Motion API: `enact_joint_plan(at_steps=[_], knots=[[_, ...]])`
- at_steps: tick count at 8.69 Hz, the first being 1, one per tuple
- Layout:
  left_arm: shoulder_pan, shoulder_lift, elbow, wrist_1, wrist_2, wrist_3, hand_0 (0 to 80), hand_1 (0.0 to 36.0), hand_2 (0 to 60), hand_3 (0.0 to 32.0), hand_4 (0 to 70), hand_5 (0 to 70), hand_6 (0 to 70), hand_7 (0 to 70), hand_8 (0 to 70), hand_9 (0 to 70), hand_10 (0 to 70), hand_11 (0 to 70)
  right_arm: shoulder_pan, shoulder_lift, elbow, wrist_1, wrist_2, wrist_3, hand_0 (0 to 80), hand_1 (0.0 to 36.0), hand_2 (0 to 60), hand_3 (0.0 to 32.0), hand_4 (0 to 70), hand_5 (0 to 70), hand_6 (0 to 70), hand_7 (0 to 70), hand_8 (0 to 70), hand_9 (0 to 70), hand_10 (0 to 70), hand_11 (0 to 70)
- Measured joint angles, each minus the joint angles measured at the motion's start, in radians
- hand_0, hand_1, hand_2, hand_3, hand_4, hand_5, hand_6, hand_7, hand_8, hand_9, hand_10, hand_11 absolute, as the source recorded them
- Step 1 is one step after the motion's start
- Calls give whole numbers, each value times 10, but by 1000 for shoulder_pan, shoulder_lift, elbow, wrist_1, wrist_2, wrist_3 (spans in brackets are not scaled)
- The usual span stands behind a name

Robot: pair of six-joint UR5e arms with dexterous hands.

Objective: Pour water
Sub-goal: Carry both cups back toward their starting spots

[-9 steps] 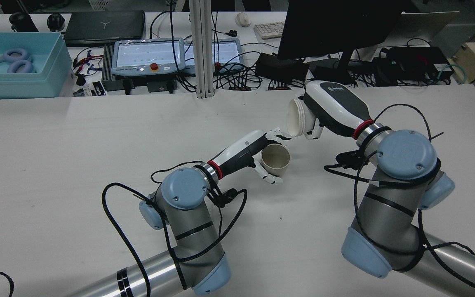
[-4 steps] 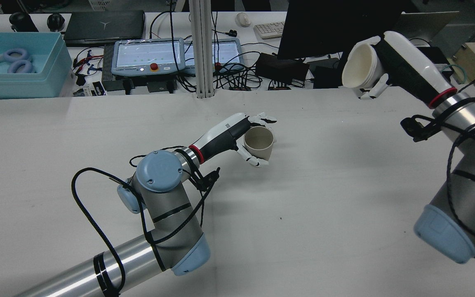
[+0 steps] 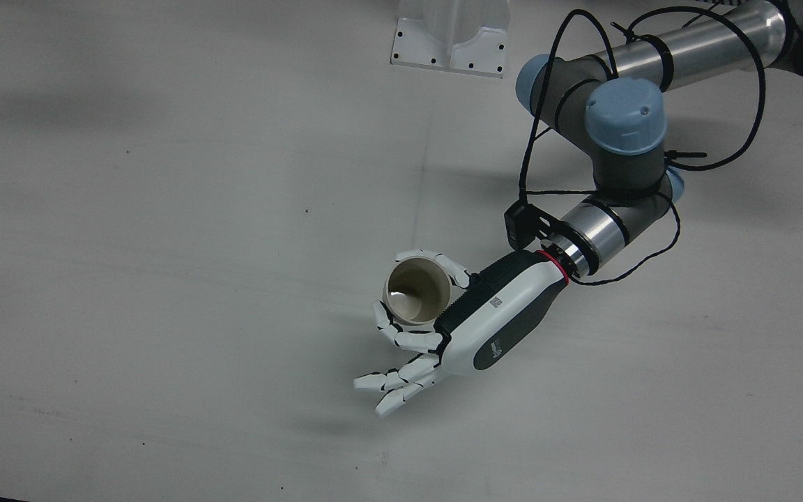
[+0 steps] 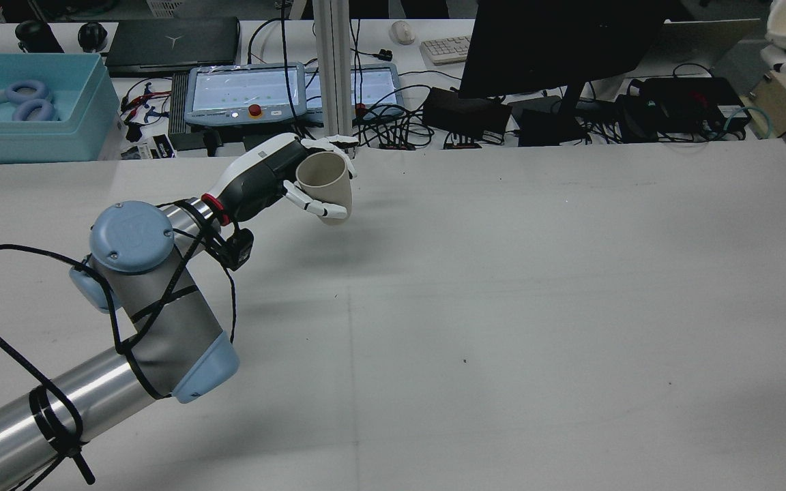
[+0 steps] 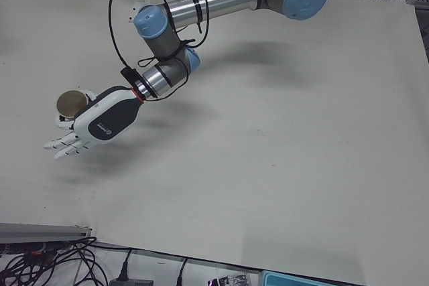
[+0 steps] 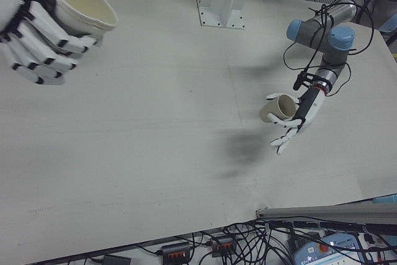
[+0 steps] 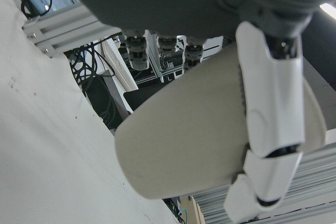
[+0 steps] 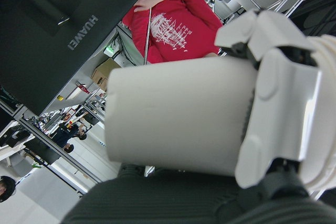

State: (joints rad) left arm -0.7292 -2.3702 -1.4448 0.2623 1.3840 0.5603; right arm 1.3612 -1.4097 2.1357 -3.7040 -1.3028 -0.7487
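1. Your left robot hand is clamped on the beige cup, some fingers wrapped round its wall and the rest splayed free below it. The cup is held upright and clear of the counter, over the far part of the counter's left half in the rear view.

2. Look down the front view: the beige cup's mouth faces up, and something pale shows at the bottom. Whether that is water or only the cup's floor, you cannot tell from these pictures.

3. Your right robot hand is closed on the white cup, held high off the counter. It barely shows at the top right corner of the rear view, and the right-front view has it close to the lens with the mouth tilted up and sideways.

4. The two cups are well apart, one on each side of the station. You cannot see into the white cup well enough to know what it holds.

5. As a judgement: with both cups gripped and lifted so far apart, no pouring is going on at this moment.

6. If you mean to pour, bring the two rims near each other over the counter's middle, set the receiving cup level and low, then tip the other slowly so its lip hangs just above that mouth.
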Motion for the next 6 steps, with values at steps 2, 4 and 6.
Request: enact_joint_plan(at_steps=[2,4,6], knots=[[-85,85,-79,3,50,-32,575,360,600,0,700,700,125,170,47,59,82,135,147,-115,-205,303,-129,100,549,258,600,0,591,524,567,536,493,637,360,518],[-139,151,-134,-3,85,-56,572,360,600,0,700,700,120,166,45,56,80,133,175,-156,-515,604,-172,203,539,277,600,0,676,529,583,545,523,675,395,562],[-179,201,-154,-26,93,-101,575,360,600,0,700,700,119,165,45,56,75,127,168,-146,-727,762,-173,224,516,266,600,0,700,515,585,534,555,700,435,617]])
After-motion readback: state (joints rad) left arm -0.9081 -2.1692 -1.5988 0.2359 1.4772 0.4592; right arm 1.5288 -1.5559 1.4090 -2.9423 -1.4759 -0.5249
